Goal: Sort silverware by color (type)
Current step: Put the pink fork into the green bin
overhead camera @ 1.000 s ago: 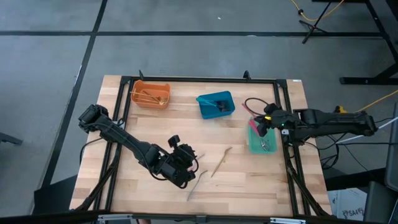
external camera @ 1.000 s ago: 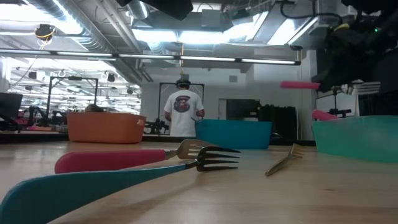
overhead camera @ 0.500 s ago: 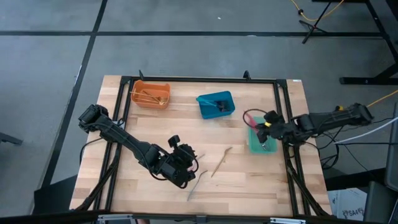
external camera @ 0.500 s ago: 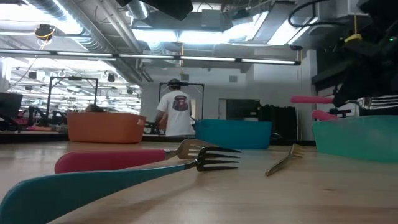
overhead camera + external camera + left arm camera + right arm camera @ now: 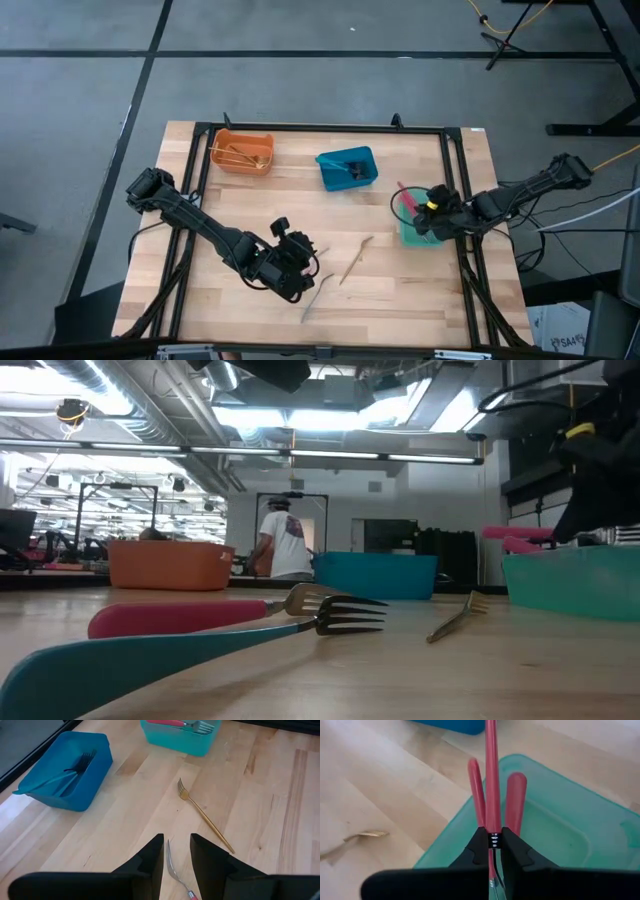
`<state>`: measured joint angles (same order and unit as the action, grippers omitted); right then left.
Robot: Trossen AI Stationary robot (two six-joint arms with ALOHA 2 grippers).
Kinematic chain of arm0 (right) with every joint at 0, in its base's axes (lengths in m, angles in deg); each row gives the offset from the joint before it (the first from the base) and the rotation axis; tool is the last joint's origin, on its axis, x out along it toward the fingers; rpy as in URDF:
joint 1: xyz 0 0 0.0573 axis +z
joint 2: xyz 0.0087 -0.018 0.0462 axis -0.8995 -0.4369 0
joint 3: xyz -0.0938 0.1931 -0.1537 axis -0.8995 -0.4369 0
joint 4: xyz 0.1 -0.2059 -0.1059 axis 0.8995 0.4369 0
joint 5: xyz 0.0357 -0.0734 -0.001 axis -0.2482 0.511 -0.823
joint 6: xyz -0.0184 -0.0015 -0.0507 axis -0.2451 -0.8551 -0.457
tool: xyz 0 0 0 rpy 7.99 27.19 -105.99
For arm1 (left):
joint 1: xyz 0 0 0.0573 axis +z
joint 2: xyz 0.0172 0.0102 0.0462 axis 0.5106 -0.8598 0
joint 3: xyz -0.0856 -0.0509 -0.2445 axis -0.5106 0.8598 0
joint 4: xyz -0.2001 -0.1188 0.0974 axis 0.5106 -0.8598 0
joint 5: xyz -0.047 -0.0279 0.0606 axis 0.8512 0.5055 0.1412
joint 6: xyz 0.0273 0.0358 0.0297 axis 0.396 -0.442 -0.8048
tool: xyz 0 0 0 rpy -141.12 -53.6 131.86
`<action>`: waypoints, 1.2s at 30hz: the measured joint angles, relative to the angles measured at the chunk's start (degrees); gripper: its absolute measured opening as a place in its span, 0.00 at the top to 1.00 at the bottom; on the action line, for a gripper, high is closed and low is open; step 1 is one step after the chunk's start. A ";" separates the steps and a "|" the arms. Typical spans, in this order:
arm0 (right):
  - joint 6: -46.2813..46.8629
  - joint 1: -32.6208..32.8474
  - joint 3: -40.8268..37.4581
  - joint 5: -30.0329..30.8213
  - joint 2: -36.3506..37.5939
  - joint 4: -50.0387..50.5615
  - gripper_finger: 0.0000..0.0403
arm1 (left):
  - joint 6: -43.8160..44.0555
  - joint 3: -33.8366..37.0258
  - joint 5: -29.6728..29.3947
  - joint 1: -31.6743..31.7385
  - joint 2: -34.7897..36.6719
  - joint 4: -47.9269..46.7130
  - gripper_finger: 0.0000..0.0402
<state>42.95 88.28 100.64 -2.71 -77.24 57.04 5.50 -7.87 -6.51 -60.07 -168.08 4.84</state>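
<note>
My right gripper [image 5: 432, 211] hangs over the green bin [image 5: 420, 236], shut on a red-handled fork [image 5: 491, 770]. Two more red handles [image 5: 515, 800] stick up out of that bin, leaning on its rim. My left gripper [image 5: 176, 854] stands open above the table's middle. Below the gap between its fingers a slim silver-ended utensil [image 5: 173, 865] lies flat, untouched. A gold fork [image 5: 355, 258] lies flat on the wood to its right. The low view shows a red-handled fork [image 5: 180, 617] and a teal-handled fork [image 5: 150, 660] lying close to the camera. My right gripper pinches the red-handled fork between its two fingers at the lower end of the red handle [image 5: 492, 831], next to the metal part. The handle runs forward past the fingertips, along the fingers. The fork is about level, clear above the green bin's rim [image 5: 560, 558].
An orange bin [image 5: 243, 152] with gold utensils stands at the far left, and a blue bin [image 5: 347, 168] with dark-ended utensils at the far middle. A person [image 5: 290, 545] walks in the room behind. Bare wood lies along the near edge.
My right gripper has swung toward the table's near edge and sunk toward the green bin, rolling as it went. The red handle it carries has come down close above the bin's rim. The person in the background has walked on.
</note>
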 joint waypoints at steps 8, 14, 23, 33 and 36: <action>0.26 -0.17 0.00 -1.37 -7.11 0.42 0.98 | 0.00 0.00 0.00 0.00 0.00 0.00 0.78; 0.24 -0.17 0.00 -3.59 -11.50 0.42 0.98 | 0.00 0.02 -0.01 0.00 -0.02 -0.03 0.78; 0.08 -0.20 0.04 -4.06 -13.78 0.46 0.98 | 0.00 0.02 -0.01 0.00 -0.02 -0.05 0.78; 0.04 -0.20 0.04 -4.87 -13.78 0.47 0.93 | 0.02 0.02 0.01 0.00 -0.02 -0.05 0.78; 0.02 -0.20 0.04 -5.04 -13.78 0.52 0.84 | 0.01 0.02 0.01 0.00 -0.02 -0.03 0.78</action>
<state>42.97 88.08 100.68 -7.75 -91.02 57.57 5.51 -7.85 -6.50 -60.07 -168.10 4.81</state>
